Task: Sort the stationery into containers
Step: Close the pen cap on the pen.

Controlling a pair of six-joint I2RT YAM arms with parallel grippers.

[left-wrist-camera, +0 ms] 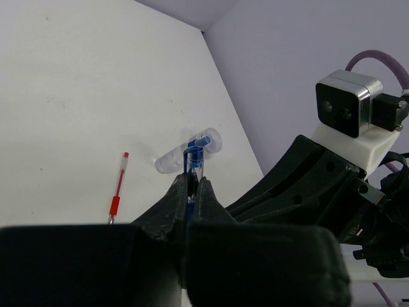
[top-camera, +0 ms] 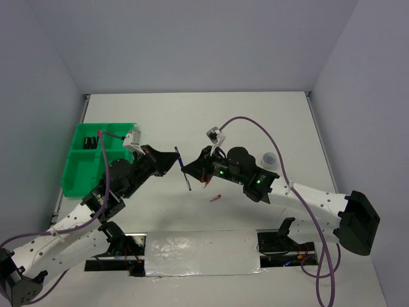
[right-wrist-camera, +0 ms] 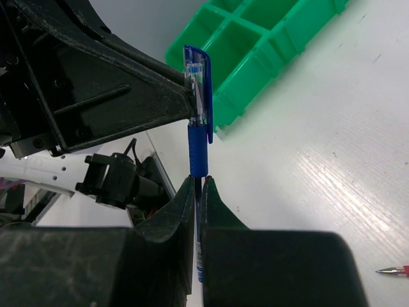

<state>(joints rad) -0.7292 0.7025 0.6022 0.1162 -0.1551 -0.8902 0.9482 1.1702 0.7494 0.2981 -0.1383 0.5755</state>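
Both grippers hold one thin blue pen (top-camera: 184, 170) in the air over the table's middle. My left gripper (top-camera: 175, 158) is shut on its capped upper end (left-wrist-camera: 194, 155). My right gripper (top-camera: 193, 171) is shut on the barrel (right-wrist-camera: 198, 150) lower down. In the right wrist view the left arm's fingers (right-wrist-camera: 167, 96) pinch the clear blue cap (right-wrist-camera: 197, 80). A thin red pen (top-camera: 216, 197) lies on the table below; it also shows in the left wrist view (left-wrist-camera: 117, 192). The green four-compartment tray (top-camera: 78, 173) stands at the left, and in the right wrist view (right-wrist-camera: 281, 45).
A small translucent item with a blue part (top-camera: 270, 160) lies behind the right arm; it also shows in the left wrist view (left-wrist-camera: 171, 161). Dark short items (top-camera: 89, 142) lie in the tray's far compartments. Purple cables arc over both arms.
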